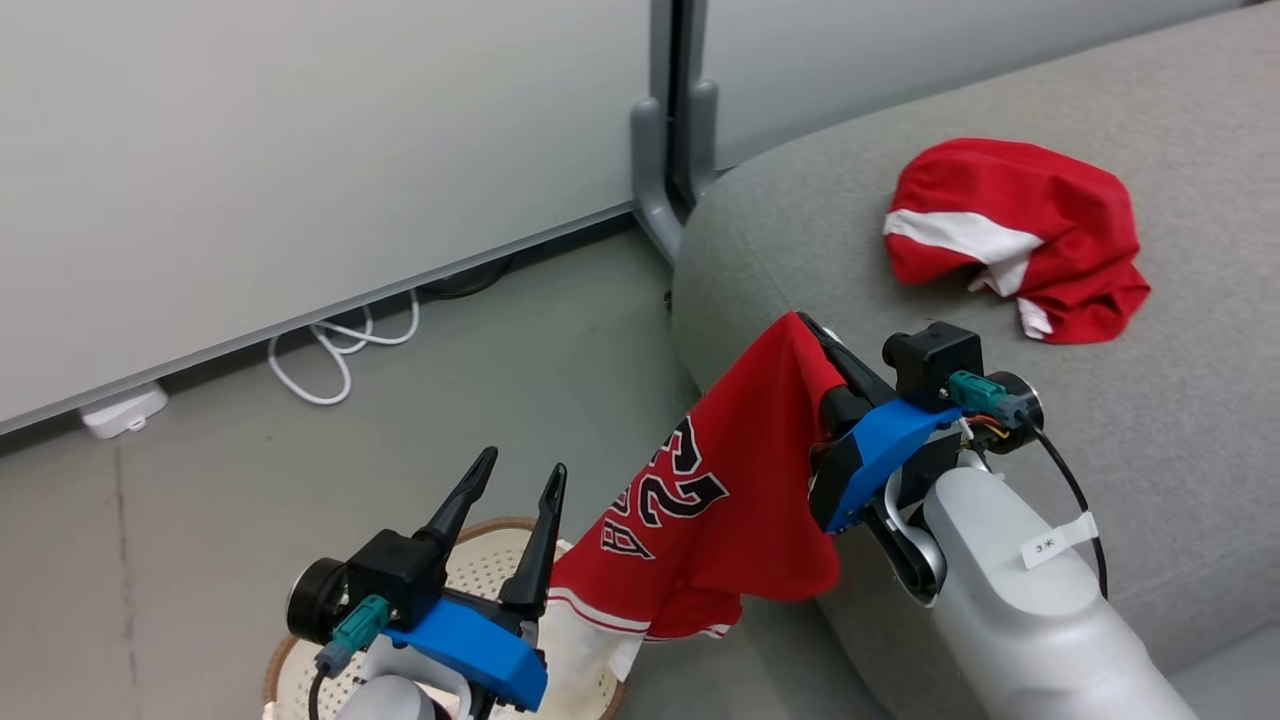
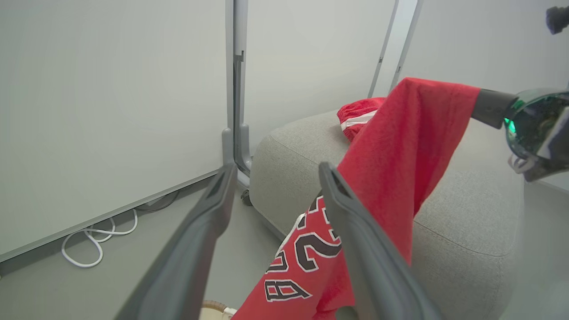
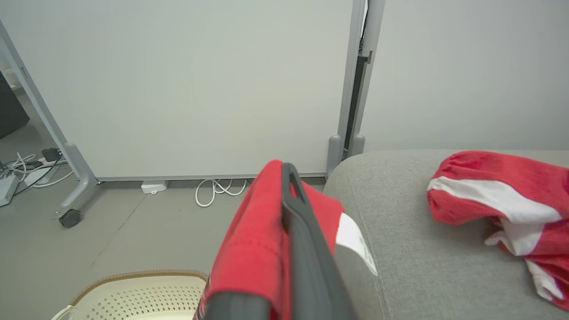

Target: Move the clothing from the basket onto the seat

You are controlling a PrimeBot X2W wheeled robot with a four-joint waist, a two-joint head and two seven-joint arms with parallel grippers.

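Jersey [image 1: 700, 500] hangs clenched in right tool [image 1: 812, 328] beside seat [image 1: 1100, 450]; left tool [image 1: 524, 465] gapes near basket [image 1: 490, 572].

Two red garments: one jersey [image 1: 700, 500] and one pair of shorts [image 1: 1010, 235]. One basket [image 1: 487, 565]. One seat [image 1: 1150, 420]. Two hands: left hand [image 1: 523, 462], right hand [image 1: 812, 328]. One looped white cable [image 1: 340, 350].

The seat [image 1: 1180, 400] lies open nearby — shorts [image 1: 1010, 215] occupy its far part; post [image 1: 660, 150] stands beside.

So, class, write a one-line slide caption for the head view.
Right gripper holds the jersey up beside the seat, where the shorts lie.
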